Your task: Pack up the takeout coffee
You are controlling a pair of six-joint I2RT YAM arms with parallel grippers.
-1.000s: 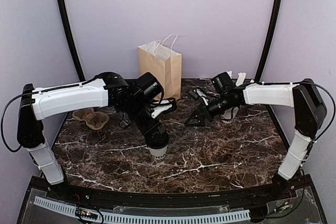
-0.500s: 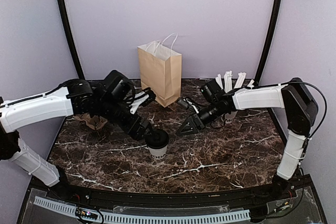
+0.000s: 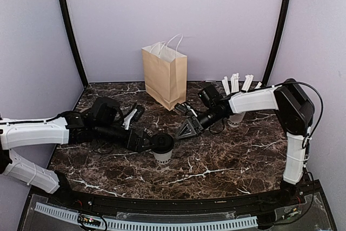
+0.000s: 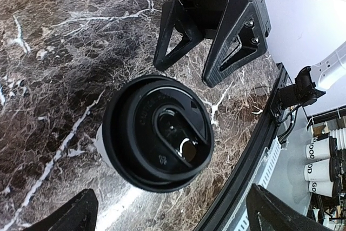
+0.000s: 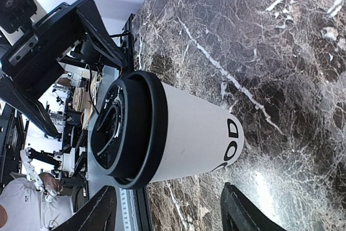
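Observation:
The takeout coffee (image 3: 162,149), a white paper cup with dark lettering and a black lid, stands upright on the marble table (image 3: 227,160). My left gripper (image 3: 144,141) is just left of the cup, open and empty. In the left wrist view the lid (image 4: 158,132) sits just beyond the spread fingertips (image 4: 75,212). My right gripper (image 3: 185,130) is open and empty, just right of the cup and apart from it. In the right wrist view the cup (image 5: 184,133) sits beyond the open fingertips (image 5: 243,209).
A brown paper bag (image 3: 165,77) with white handles stands open at the back centre. A second white cup (image 3: 235,118) with white wrapped straws (image 3: 235,84) stands behind the right arm. The right gripper (image 4: 213,28) shows beyond the lid.
My left arm has let go of the cup's top and drawn back to the cup's left. My right gripper has moved left, closer to the cup.

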